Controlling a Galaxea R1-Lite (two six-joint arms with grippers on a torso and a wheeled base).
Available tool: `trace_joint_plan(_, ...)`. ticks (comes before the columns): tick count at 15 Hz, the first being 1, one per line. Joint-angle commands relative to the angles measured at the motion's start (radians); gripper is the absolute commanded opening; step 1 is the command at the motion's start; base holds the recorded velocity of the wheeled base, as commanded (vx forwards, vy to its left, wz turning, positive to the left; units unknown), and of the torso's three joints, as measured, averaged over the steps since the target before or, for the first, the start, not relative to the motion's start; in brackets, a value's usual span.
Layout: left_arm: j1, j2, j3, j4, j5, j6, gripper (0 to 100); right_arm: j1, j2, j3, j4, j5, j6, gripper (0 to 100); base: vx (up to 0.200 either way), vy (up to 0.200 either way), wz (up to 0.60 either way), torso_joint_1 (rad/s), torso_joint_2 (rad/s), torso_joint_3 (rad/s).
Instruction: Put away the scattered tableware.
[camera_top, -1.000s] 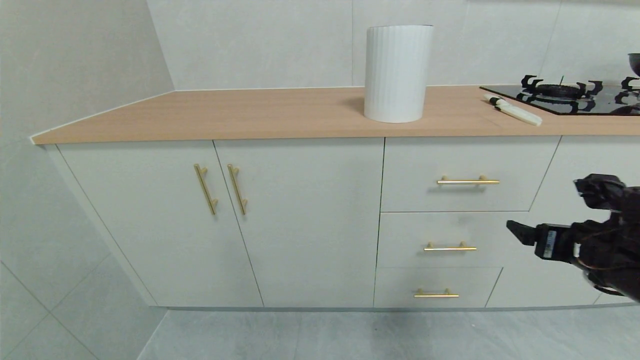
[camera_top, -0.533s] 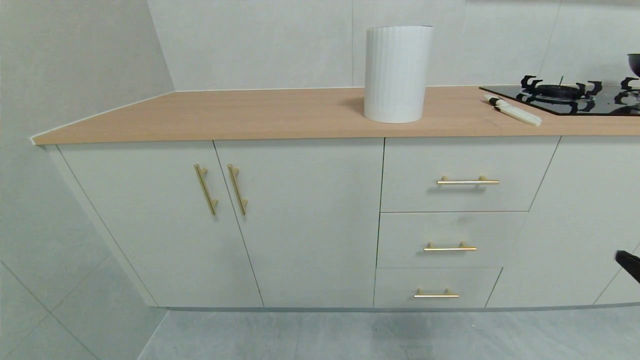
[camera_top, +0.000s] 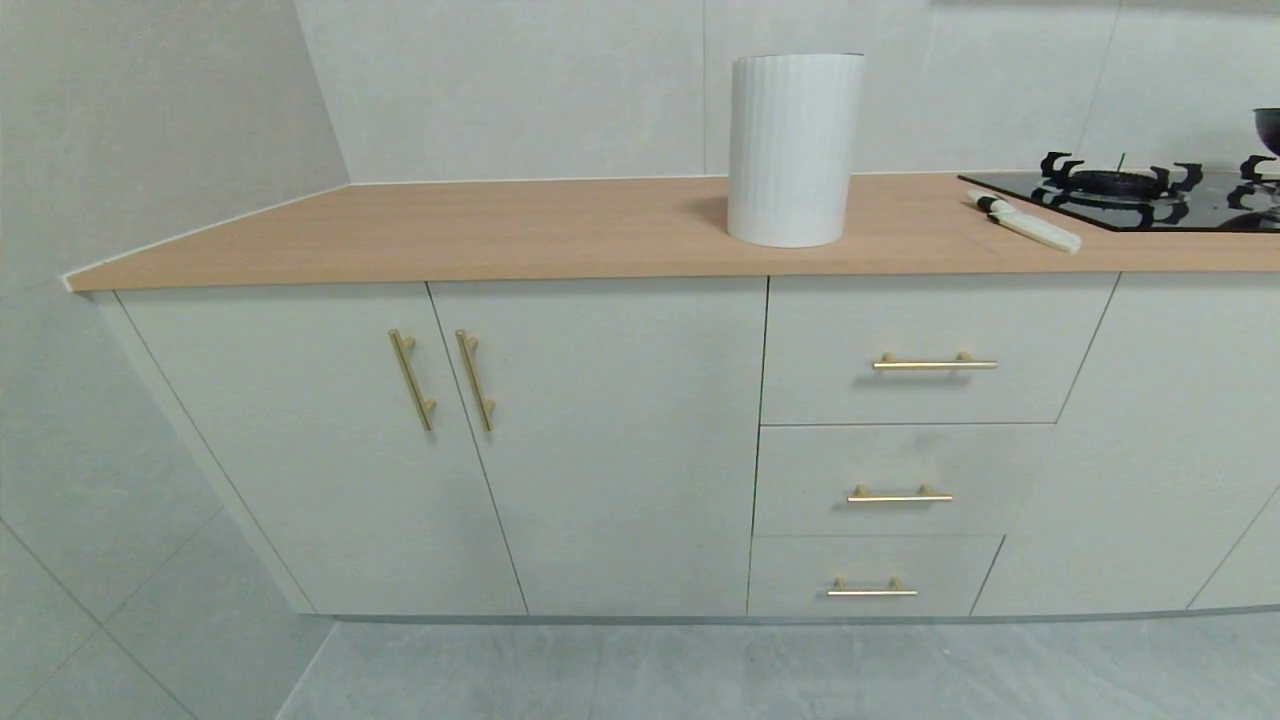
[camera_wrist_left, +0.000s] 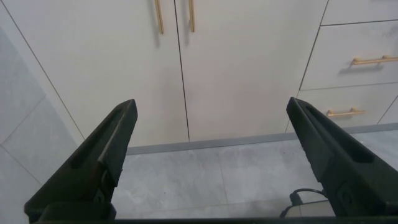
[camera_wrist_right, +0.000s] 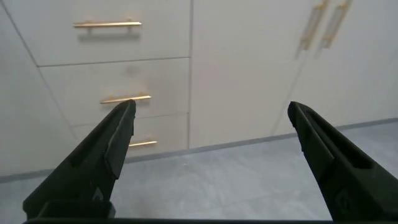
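First, cupboard doors (camera_top: 600, 450): two, shut, one upright gold handle each.
Ribbed white canister (camera_top: 793, 150): one, upright on the countertop (camera_top: 500, 230).
Drawers (camera_top: 910, 320): three, stacked, shut.
Knife (camera_top: 1022, 221): one, flat on the countertop, just beside the hob (camera_top: 1120, 195).
Left gripper (camera_wrist_left: 209, 109): fingers spread wide, facing the doors.
Right gripper (camera_wrist_right: 210, 109): spread wide, facing the drawers.

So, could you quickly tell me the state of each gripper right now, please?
Left gripper: open, holding nothing.
Right gripper: open, holding nothing.
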Motion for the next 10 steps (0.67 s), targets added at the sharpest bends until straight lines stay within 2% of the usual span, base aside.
trace_joint_plan(1,0.0,0.0,0.0,0.0,0.0,0.0,100,-0.025,-0.156,0.014,0.008,0.028,-0.017,100,0.0,0.0,0.0,0.0,0.0,0.0)
trace_joint_plan(4,0.0,0.0,0.0,0.0,0.0,0.0,100,-0.025,-0.159,0.049,-0.007,0.1,0.017,100,0.0,0.0,0.0,0.0,0.0,0.0)
trace_joint_plan(6,0.0,0.0,0.0,0.0,0.0,0.0,100,-0.023,-0.159,0.092,-0.007,0.243,0.065,100,0.0,0.0,0.0,0.0,0.0,0.0)
trace_joint_plan(8,0.0,0.0,0.0,0.0,0.0,0.0,100,-0.023,-0.159,0.128,-0.007,0.261,0.088,100,0.0,0.0,0.0,0.0,0.0,0.0)
trace_joint_plan(10,0.0,0.0,0.0,0.0,0.0,0.0,100,-0.023,-0.159,0.229,-0.052,0.266,0.086,100,0.0,0.0,0.0,0.0,0.0,0.0)
